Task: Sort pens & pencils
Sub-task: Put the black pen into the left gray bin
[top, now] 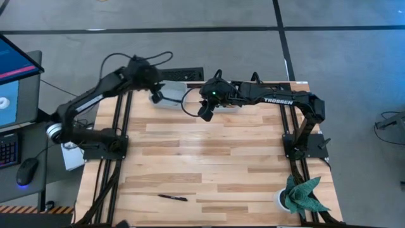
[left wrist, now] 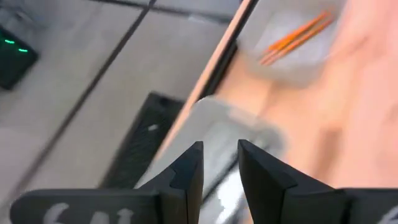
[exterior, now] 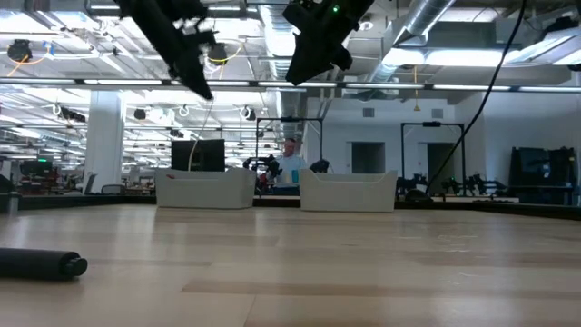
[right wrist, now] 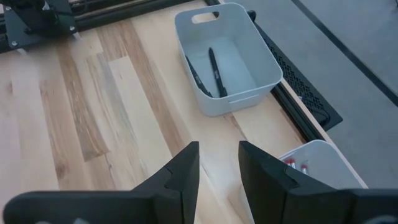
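**Last pen: handling and grip point**

I see one pen (top: 173,197) left on the table's (top: 209,164) near edge, well apart from both arms. Two pens (right wrist: 207,71) lie in the left bin (right wrist: 225,56); the pencils (left wrist: 295,37) are binned. The left gripper (left wrist: 219,169) and right gripper (right wrist: 217,163) hang raised near the bins, fingers slightly parted, empty. I judge the pen light, stiff, slick; pinch mid-barrel.

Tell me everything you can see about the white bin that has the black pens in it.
The white bin looks like plastic, rectangular with rounded corners, sloping walls and a slot handle cut into one end wall. It sits upright at the table's far edge, left of a second white bin, with a gap between them. Two black pens lie inside on its floor, roughly side by side along its length. Neither gripper touches it; the left gripper hovers above it.
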